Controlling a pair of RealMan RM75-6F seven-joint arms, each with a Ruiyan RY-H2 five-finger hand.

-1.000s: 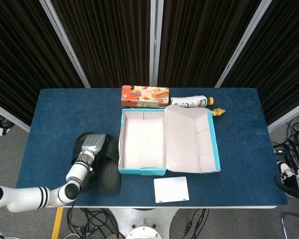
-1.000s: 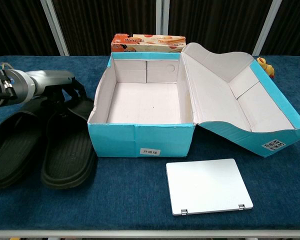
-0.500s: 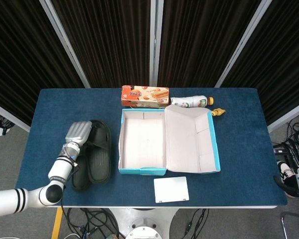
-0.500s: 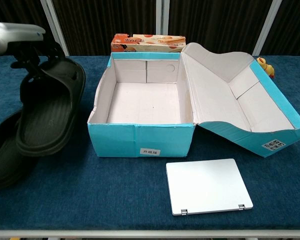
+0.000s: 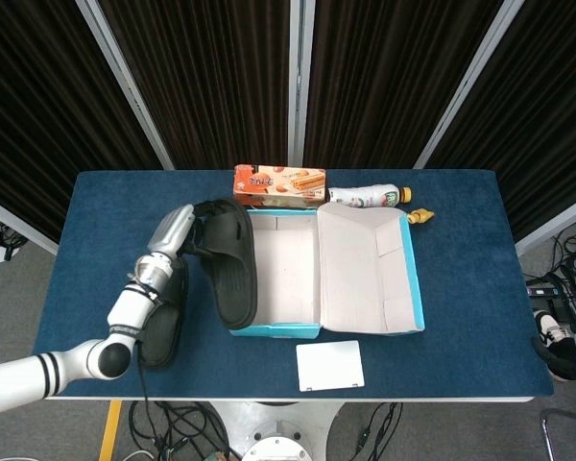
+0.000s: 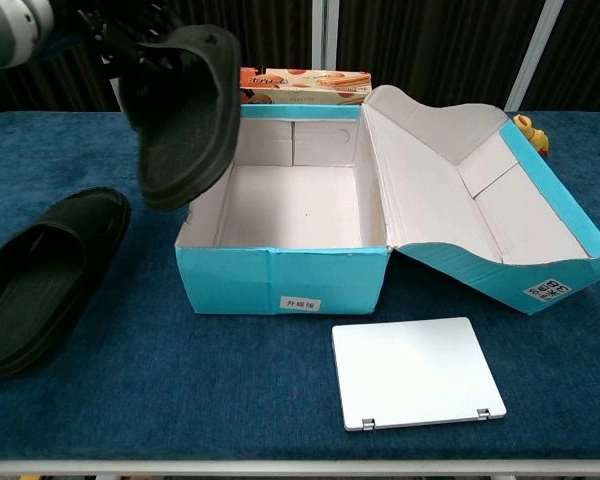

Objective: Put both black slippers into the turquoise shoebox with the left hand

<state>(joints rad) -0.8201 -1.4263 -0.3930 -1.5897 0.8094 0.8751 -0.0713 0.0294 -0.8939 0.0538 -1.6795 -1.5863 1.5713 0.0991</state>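
Observation:
My left hand (image 5: 173, 230) holds one black slipper (image 5: 232, 259) by its strap, lifted in the air over the left wall of the open turquoise shoebox (image 5: 269, 329). In the chest view that slipper (image 6: 180, 115) hangs footbed-out above the box's left edge (image 6: 280, 285), with the hand (image 6: 40, 15) at the top left corner. The second black slipper (image 5: 161, 327) lies flat on the table left of the box (image 6: 40, 280). The box interior is white and holds nothing. My right hand is partly in view at the right edge of the head view.
An orange snack box (image 5: 279, 184) and a drink bottle (image 5: 367, 197) lie behind the shoebox, with a small yellow toy (image 5: 420, 216) beside them. A flat white panel (image 5: 329, 365) lies in front of the box. The box lid (image 5: 370, 269) lies open to the right.
My left hand has raised the slipper off the table and carried it right, from beside the other slipper to above the box's left wall. The second slipper stays put.

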